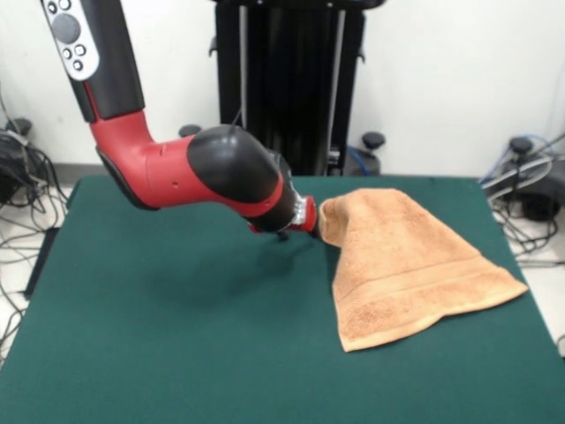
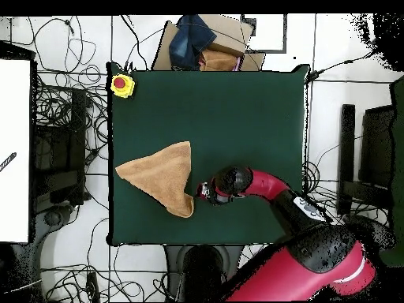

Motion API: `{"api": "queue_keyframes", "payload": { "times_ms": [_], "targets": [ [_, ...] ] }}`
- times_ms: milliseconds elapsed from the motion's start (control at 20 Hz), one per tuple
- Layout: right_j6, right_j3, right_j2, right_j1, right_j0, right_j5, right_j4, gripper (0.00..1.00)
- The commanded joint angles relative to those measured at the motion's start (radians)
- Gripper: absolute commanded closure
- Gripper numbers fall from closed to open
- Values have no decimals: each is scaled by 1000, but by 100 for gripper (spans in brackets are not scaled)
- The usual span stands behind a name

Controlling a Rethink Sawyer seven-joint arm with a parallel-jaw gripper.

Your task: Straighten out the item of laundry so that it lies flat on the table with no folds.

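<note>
The peach-orange towel (image 1: 397, 265) lies folded on the right half of the dark green table (image 1: 177, 336). It tapers to a point at its far left corner, which is slightly curled. My gripper (image 1: 315, 223) is at that corner and open, not holding it. A woven band stripe runs near the towel's front edge. In the overhead view the towel (image 2: 158, 175) is a triangle at the table's (image 2: 237, 110) left side, with the gripper (image 2: 199, 192) at its lower right tip.
A yellow box with a red button (image 2: 121, 84) sits on the table's corner in the overhead view. A cardboard box with dark cloth (image 2: 201, 41) stands beyond the table edge. Cables lie on the floor around the table. The robot's pedestal (image 1: 287, 79) is at the far side.
</note>
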Motion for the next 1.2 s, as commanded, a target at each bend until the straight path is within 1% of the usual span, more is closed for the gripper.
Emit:
{"api": "queue_keyframes", "payload": {
  "times_ms": [50, 200, 350, 500, 700, 850, 950, 1200],
  "targets": [
    [-95, 6, 47, 104, 7, -177, -41, 0],
    [-73, 39, 54, 102, -17, -187, -19, 0],
    [-39, 86, 57, 65, -26, -193, -7, 0],
    [27, 183, 59, -26, -14, -185, 14, 0],
    [131, 311, 61, -168, 27, -193, 52, 0],
    [158, 344, 60, -244, 63, -156, 97, 0],
    [159, 346, 53, -260, 79, -153, 115, 0],
    [136, 328, 34, -211, 93, -210, 146, 0]
  ]
}}
